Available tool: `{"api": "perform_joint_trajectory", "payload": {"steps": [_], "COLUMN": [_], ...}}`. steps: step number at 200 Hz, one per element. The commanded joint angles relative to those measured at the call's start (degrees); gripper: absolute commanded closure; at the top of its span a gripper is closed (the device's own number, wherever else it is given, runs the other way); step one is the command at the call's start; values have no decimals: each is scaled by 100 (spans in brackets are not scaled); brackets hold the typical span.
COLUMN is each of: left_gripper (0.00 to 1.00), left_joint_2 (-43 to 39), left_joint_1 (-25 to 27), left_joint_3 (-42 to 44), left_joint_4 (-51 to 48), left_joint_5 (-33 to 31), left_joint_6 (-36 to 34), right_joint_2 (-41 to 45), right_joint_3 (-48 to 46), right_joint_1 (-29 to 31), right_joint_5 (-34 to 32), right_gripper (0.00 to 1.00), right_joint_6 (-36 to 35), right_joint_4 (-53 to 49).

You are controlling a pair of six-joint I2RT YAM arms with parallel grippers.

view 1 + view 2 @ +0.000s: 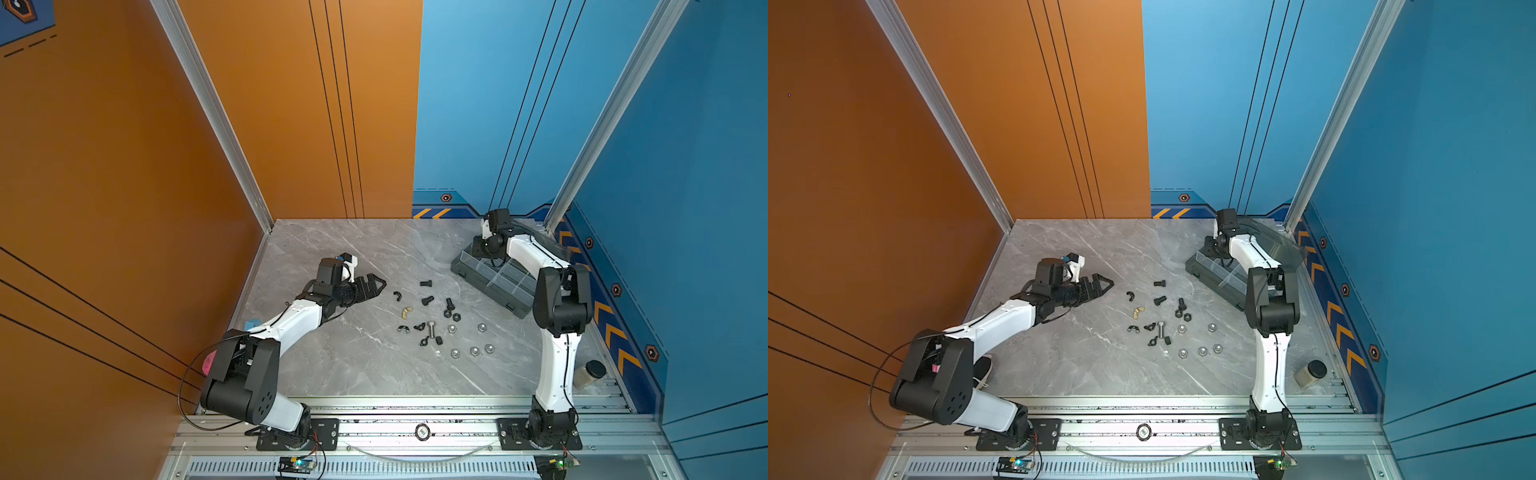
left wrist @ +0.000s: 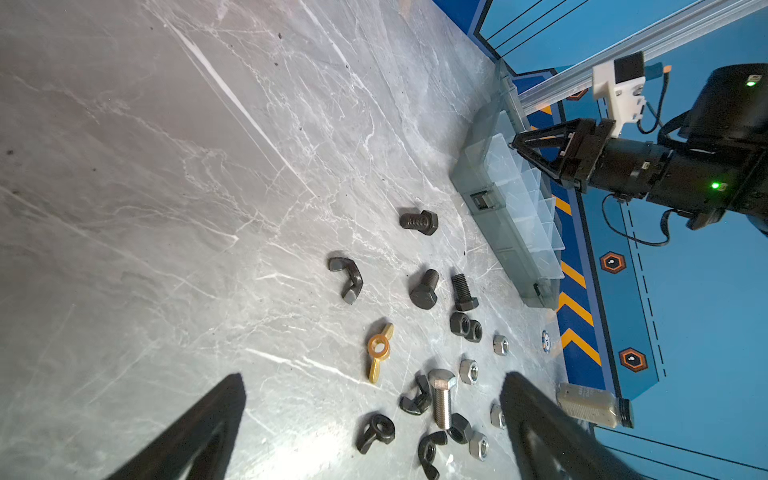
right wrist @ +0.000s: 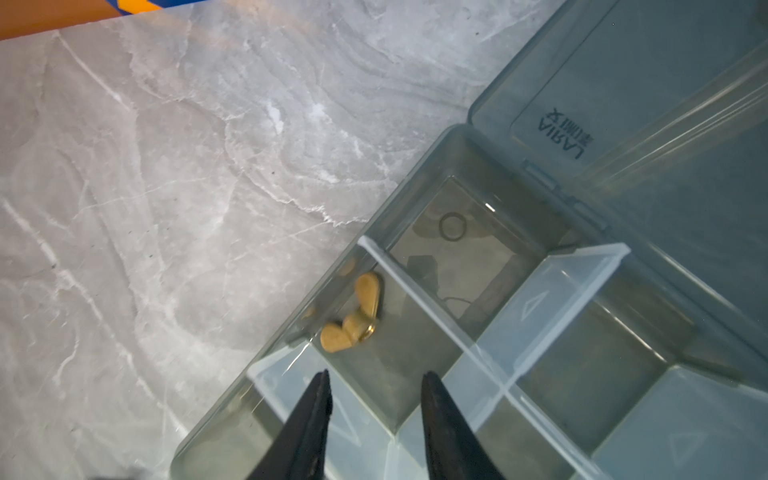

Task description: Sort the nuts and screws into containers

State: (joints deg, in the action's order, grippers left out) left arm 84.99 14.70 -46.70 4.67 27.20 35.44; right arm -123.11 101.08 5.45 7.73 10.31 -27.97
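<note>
Top views: screws (image 1: 427, 300) and nuts (image 1: 474, 351) lie loose mid-table, apart from the organiser box (image 1: 482, 282). The left gripper (image 1: 376, 284) sits beside the pile and the right gripper (image 1: 478, 250) is over the box's far end. Left wrist: left jaws spread wide, empty; a loose brass wing nut (image 2: 379, 351) is on the table. Right wrist: right jaws parted, gripping nothing; a boxed brass wing nut (image 3: 353, 316) lies in an edge compartment. Judged: deposit finishing. Next: lift clear, then fetch the matching nut.

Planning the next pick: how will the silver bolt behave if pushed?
Lying on its side, the silver bolt would probably roll, arcing around its wider hex head. Shiny metal: likely stiff and slippery.
</note>
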Motion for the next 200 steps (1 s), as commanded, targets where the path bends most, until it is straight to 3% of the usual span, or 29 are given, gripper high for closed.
{"api": "perform_joint_trajectory", "payload": {"steps": [1,37,93,130,200], "left_gripper": [2,2,2,2,2], "left_joint_2": [-113,-193,-181,-211,-490], "left_joint_1": [50,33,26,20,-187], "left_joint_3": [-171,-190,-218,-111,236], "left_joint_4": [-159,-238,-318,-291,-266], "left_joint_5": [-18,-22,22,42,111], "left_joint_6": [-55,-50,-34,-22,-44], "right_joint_2": [831,1622,2423,2445,1822], "right_joint_3": [-31,-708,-1975,-2615,-2580], "right_joint_1": [14,239,1251,2141,3162], "right_joint_5": [493,951,747,345,74], "right_gripper": [58,53,49,48,47], "right_joint_6": [-31,328,1340,1910,2731], "right_joint_4": [-230,-271,-97,283,352]}}
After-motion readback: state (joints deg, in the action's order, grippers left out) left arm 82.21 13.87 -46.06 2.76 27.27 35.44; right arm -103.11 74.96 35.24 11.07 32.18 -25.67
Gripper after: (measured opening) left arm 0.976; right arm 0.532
